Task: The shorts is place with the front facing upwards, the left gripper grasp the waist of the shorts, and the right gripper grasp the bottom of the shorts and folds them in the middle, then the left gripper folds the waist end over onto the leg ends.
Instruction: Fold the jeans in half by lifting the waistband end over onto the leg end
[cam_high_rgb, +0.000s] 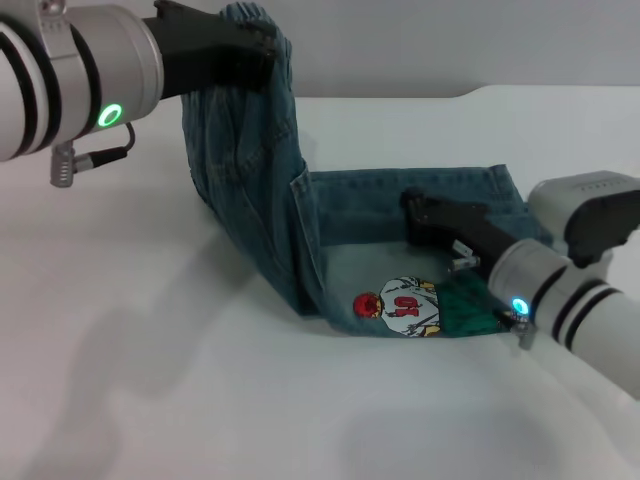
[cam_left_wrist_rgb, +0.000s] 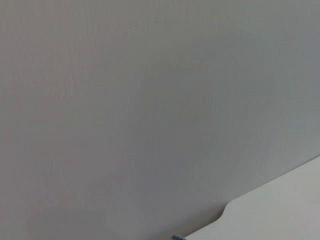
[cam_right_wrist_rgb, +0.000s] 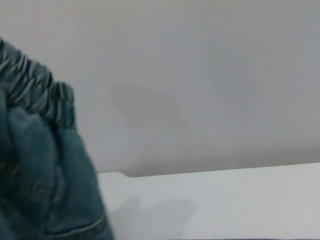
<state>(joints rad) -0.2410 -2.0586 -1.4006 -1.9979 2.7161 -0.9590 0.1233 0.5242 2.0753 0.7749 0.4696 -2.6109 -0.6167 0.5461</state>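
The blue denim shorts lie partly on the white table, with the cartoon patch facing up near the front. My left gripper is shut on the waist of the shorts and holds it high at the far left, so the denim hangs down in a long drape. My right gripper rests low on the flat leg part, well short of the leg ends at the right. In the right wrist view the gathered waist hangs raised above the table.
The white table spreads out in front and to the left of the shorts. A grey wall stands behind it. The table's notched back edge shows in the left wrist view.
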